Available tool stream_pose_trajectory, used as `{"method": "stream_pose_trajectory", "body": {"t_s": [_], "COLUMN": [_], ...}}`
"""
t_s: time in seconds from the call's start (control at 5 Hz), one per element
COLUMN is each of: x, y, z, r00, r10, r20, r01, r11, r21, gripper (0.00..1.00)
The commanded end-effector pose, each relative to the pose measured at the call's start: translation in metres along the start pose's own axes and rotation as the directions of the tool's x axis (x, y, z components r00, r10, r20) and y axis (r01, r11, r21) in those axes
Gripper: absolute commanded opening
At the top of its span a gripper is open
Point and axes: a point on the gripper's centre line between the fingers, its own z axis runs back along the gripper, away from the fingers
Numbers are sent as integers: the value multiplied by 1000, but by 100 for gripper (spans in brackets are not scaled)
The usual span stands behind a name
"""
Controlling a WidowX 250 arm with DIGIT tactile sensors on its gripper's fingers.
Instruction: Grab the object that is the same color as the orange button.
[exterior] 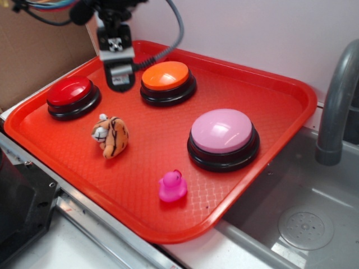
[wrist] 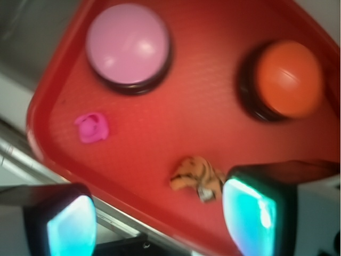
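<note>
Nearest the front rim of the red tray [exterior: 50, 148] sits the pink rubber duck [exterior: 172, 186], which is not the target. Behind it and to the left lies the plush tiger [exterior: 110, 136], orange with black stripes and a white face, resting on its side on open tray between the red button [exterior: 73, 97] and the pink button [exterior: 223, 138] and touching neither. Its colour matches the orange button [exterior: 168, 82] at the rear of the tray.

Handling, as judged: the tiger looks light and soft, and should compress under the fingers rather than slip. It does not appear fragile. Close across the rounded striped body, its widest part, not across the small head or limbs.

The pincer [exterior: 119, 75] hangs above the rear of the tray between the red and orange buttons, well apart from the tiger. In the wrist view its two fingers [wrist: 256, 213] stand wide apart with nothing between them.

The tray has a fine textured surface and a raised rim. It rests on the worktop beside a steel sink [exterior: 305, 227] with a grey faucet [exterior: 336, 106] at right. A plain light wall [exterior: 252, 33] lies behind.
</note>
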Motion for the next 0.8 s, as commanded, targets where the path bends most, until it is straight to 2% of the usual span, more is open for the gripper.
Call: {"method": "stream_pose_trajectory", "body": {"t_s": [0.0, 0.2, 0.4, 0.6], "x": [-52, -73, -85, -76], "y": [26, 39, 45, 54], "z": [-18, -37, -60, -79], "r00": [883, 740, 776, 817], "r10": [-469, -668, -621, -559], "r20": [-31, -77, -114, -140], "r01": [470, 672, 629, 568], "r11": [879, 734, 776, 822], "r21": [80, 96, 52, 34], "gripper": [100, 100, 100, 100]}}
